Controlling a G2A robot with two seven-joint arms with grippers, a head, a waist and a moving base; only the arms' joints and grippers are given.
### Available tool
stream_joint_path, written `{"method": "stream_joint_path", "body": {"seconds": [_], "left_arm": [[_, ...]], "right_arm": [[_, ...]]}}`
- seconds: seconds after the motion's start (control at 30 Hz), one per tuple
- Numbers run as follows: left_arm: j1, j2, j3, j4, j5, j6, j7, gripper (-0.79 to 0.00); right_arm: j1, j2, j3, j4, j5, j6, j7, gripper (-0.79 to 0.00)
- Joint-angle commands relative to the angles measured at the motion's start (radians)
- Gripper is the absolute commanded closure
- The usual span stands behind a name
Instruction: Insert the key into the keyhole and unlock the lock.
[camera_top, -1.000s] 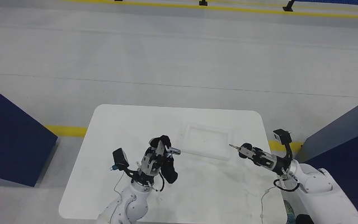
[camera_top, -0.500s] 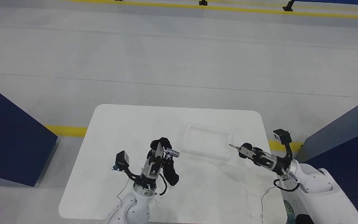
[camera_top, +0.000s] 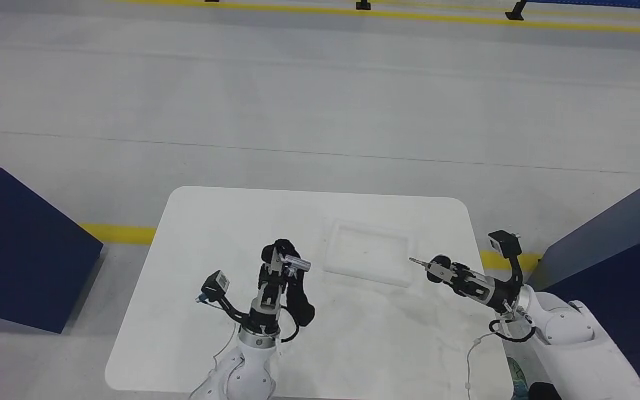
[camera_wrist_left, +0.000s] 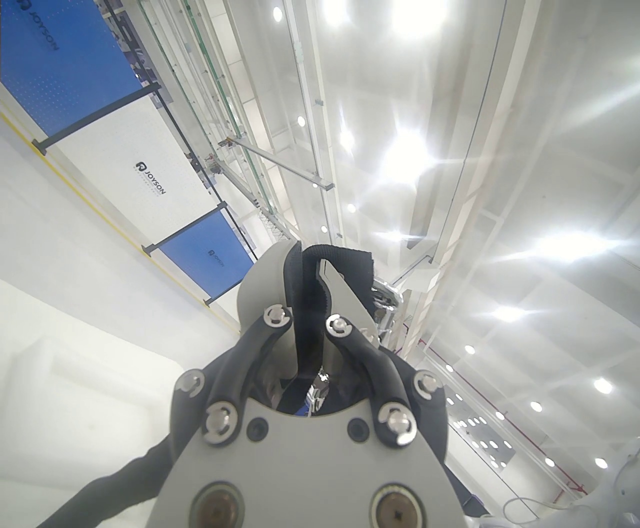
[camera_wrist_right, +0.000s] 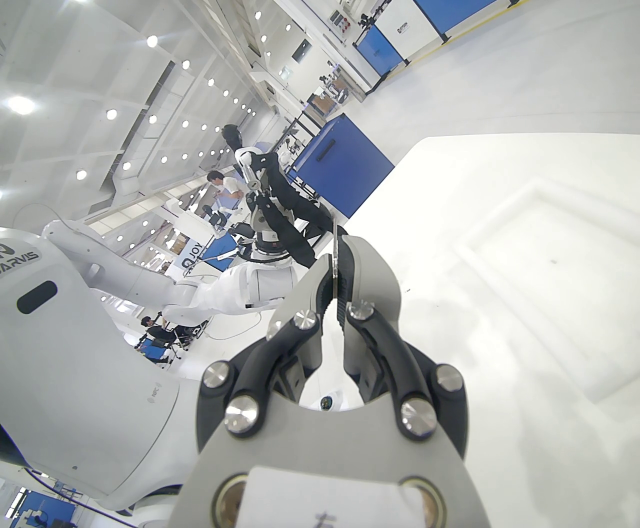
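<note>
Right gripper (camera_wrist_right: 339, 265) is clamped on the key (camera_wrist_right: 333, 235), tip toward nine o'clock. Left gripper (camera_wrist_left: 312, 260) pinches the lock (camera_wrist_left: 342, 295) above the table (camera_top: 180, 330), at the key's nine o'clock.

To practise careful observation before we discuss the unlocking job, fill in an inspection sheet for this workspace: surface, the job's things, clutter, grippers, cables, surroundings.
surface: white table with a shallow rectangular tray lying on it.
job's things: lock held above the table; key also held above it, pointing toward the lock and well apart from it.
clutter: one small dark speck in the tray.
grippers: left gripper shut on the lock; right gripper shut on the key.
cables: black cable by the left wrist; white cable under the right arm.
surroundings: grey floor, yellow line, blue partitions on both sides.
</note>
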Motion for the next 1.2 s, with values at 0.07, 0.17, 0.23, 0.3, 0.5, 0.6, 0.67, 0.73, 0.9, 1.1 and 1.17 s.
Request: {"method": "stream_joint_path", "body": {"seconds": [0.07,0.17,0.23,0.3,0.5,0.6,0.67,0.73,0.9,1.1,1.17], "left_arm": [[0.0,0.0,0.0,0.0,0.0,-0.001,-0.001,0.0],[0.0,0.0,0.0,0.0,0.0,-0.001,-0.001,0.0],[0.0,0.0,0.0,0.0,0.0,-0.001,-0.001,0.0],[0.0,0.0,0.0,0.0,0.0,-0.001,-0.001,0.0],[0.0,0.0,0.0,0.0,0.0,-0.001,-0.001,0.0],[0.0,0.0,0.0,0.0,0.0,-0.001,-0.001,0.0],[0.0,0.0,0.0,0.0,0.0,-0.001,-0.001,0.0],[0.0,0.0,0.0,0.0,0.0,-0.001,-0.001,0.0],[0.0,0.0,0.0,0.0,0.0,-0.001,-0.001,0.0],[0.0,0.0,0.0,0.0,0.0,-0.001,-0.001,0.0],[0.0,0.0,0.0,0.0,0.0,-0.001,-0.001,0.0]], "right_arm": [[0.0,0.0,0.0,0.0,0.0,0.0,0.0,0.0],[-0.012,-0.004,-0.017,-0.059,-0.059,0.03,-0.016,0.0],[-0.021,-0.006,-0.03,-0.107,-0.096,0.046,-0.022,0.0],[-0.032,-0.008,-0.048,-0.157,-0.122,0.065,-0.024,0.0],[-0.052,-0.011,-0.079,-0.271,-0.147,0.123,-0.022,0.0],[-0.043,-0.013,-0.094,-0.302,-0.132,0.156,-0.013,0.0],[-0.035,-0.015,-0.111,-0.313,-0.103,0.179,0.005,0.0],[-0.021,-0.017,-0.128,-0.313,-0.065,0.212,0.029,0.0],[0.021,-0.024,-0.176,-0.299,0.039,0.303,0.095,0.0],[0.05,-0.03,-0.209,-0.29,0.164,0.38,0.163,0.0],[0.05,-0.03,-0.209,-0.29,0.164,0.38,0.163,0.0]]}}
